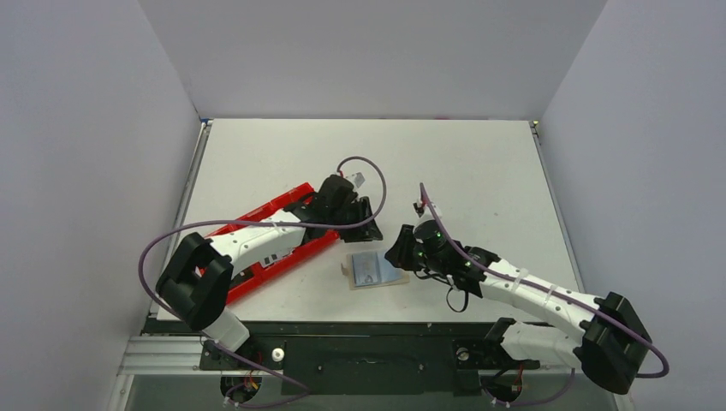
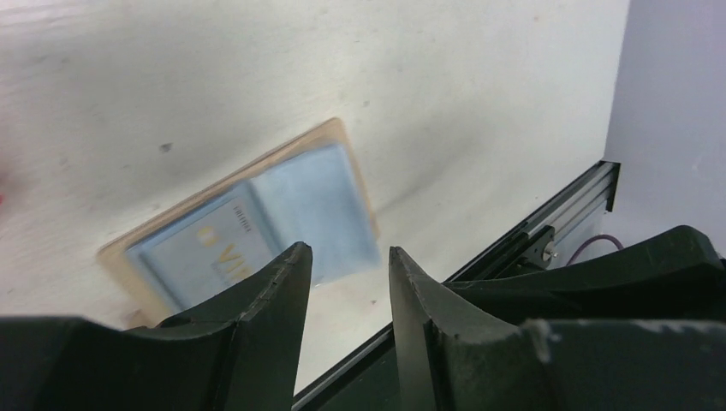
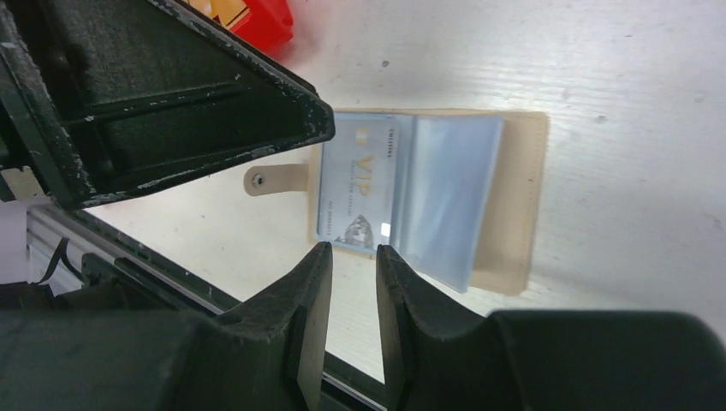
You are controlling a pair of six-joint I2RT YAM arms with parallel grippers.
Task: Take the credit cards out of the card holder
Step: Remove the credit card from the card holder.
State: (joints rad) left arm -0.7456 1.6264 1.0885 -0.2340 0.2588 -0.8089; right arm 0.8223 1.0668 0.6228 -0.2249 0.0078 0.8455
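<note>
1. Red tray: lies on the left part of the table. Its long axis runs diagonally from near-left to far-right. The left arm extends above it.

2. Left claw: located past the tray's far-right end, just beside the far-left corner of the card holder. The fingers stand partly apart with a clear gap between them. Nothing is gripped. In the left wrist view the claw looks down on the open holder.

3. Card holder: lies opened flat on the table, near the near edge, between the two claws. In the top view its long axis runs roughly left to right. The small tab projects from its left short edge and points toward the tray side.

4. Credit cards: one card shows on the inner faces of the holder. The pale printed card occupies the tab-side half. A light blue plastic sleeve occupies the other half, slightly skewed. The card's long axis runs across the holder's long axis. Whether the card sits in a pocket cannot be told.

5. Right claw: located just beside the holder's right side. The fingers are parted by a narrow gap. Nothing is gripped, and no contact with holder or card is visible.
</note>
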